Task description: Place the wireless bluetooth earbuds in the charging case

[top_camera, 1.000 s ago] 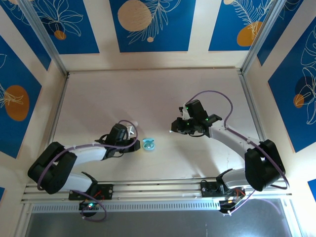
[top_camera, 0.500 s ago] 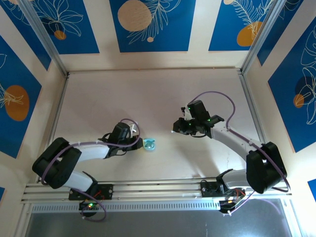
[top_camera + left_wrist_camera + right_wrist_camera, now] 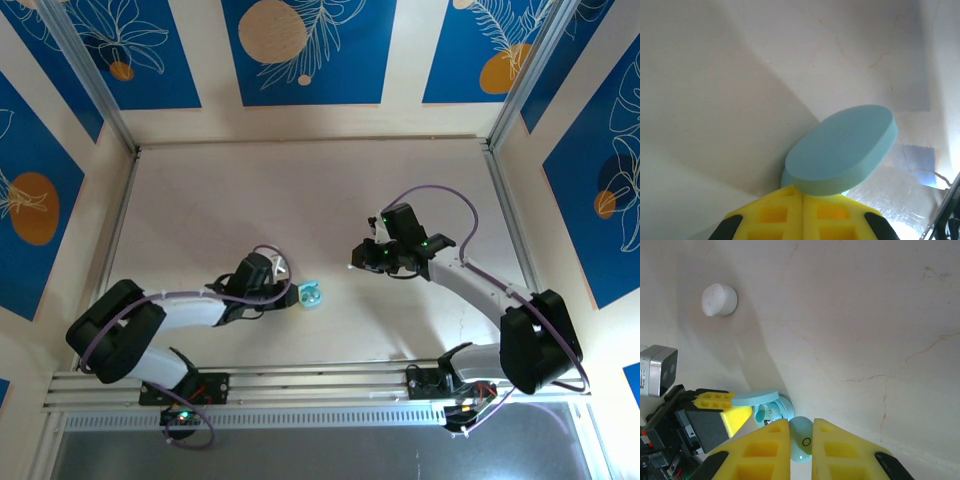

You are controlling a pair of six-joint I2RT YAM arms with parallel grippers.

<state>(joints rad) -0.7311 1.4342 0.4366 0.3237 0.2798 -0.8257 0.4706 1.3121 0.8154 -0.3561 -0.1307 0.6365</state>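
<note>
The pale blue charging case (image 3: pixel 311 295) lies open on the table between the arms. Its lid (image 3: pixel 842 147) stands raised just past my left gripper (image 3: pixel 802 192), which is shut, its tips against the case's back edge. In the right wrist view, the case's base (image 3: pixel 782 407) has a pale blue bud (image 3: pixel 761 415) seated inside. My right gripper (image 3: pixel 801 432) is shut on a pale blue earbud (image 3: pixel 802 442), held above the table to the right of the case. From above, the left gripper (image 3: pixel 288 288) touches the case and the right gripper (image 3: pixel 358 262) hangs a little way off.
A small white round piece (image 3: pixel 718 300) sits on the table beyond the case. The left gripper's yellow finger (image 3: pixel 720 407) crowds the case's left side. Aluminium rails (image 3: pixel 300 375) run along the near edge.
My left gripper has slid right with the case, nudging it a little to the right. The right gripper has barely shifted, still holding the bud.
</note>
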